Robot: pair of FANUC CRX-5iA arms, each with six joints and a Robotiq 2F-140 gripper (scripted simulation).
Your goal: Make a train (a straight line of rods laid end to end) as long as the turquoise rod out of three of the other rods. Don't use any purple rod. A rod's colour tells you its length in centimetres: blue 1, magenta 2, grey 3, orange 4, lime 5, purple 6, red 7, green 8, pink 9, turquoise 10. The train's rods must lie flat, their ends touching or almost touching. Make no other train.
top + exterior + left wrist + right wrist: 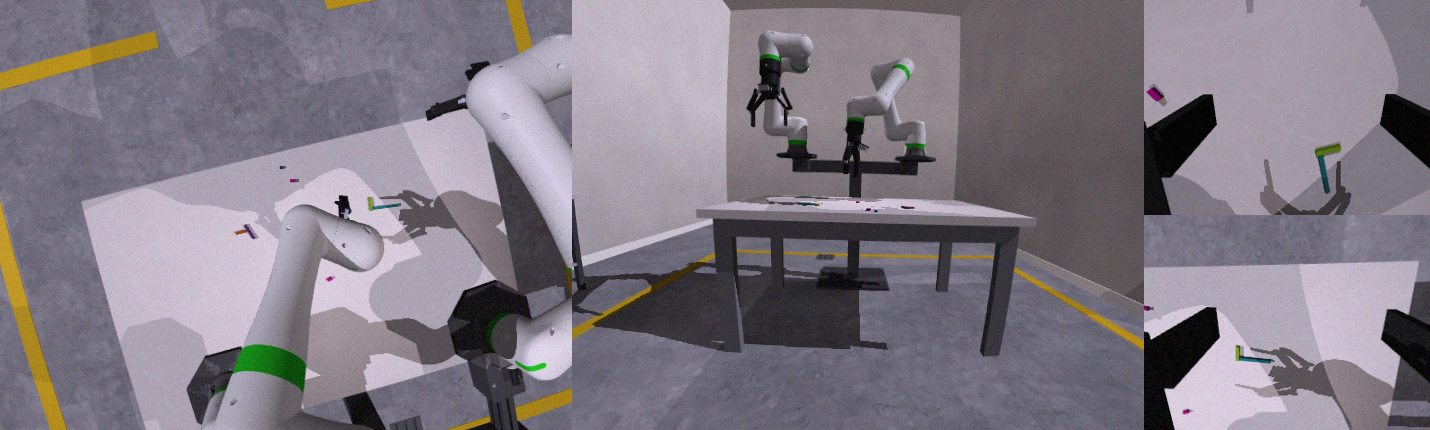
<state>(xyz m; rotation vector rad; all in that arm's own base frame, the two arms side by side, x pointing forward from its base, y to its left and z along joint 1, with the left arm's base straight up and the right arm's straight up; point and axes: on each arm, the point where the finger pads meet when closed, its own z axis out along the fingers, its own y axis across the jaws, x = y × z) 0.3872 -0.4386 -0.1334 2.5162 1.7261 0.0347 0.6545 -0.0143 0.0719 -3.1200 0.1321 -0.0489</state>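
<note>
Since no rods lie end to end yet, train progress = none; likely set is orange + blue + lime, all three still to place. Left to right in the top view, landmark = turquoise rod (387, 206) (807, 203) (1323, 175) (1255, 360): orange rod (240, 232) (912, 208) well left of it, against the purple rod (249, 231) (904, 206); blue rod (282, 167) (876, 211) up-left, near the table (150, 275) (867, 220) (1288, 72) (1360, 287) edge. Left end effector (343, 202) (851, 172) (1298, 110) wide, empty, raised, left of landmark. Lime rod (370, 204) (817, 204) (1328, 150) (1237, 353) at its left end, crosswise. Right end effector (450, 95) (769, 123) (1300, 324) wide, empty, high, up-right of it, by the table corner. Room: broad stretch left of and below orange; probably separate orange from purple first.
</note>
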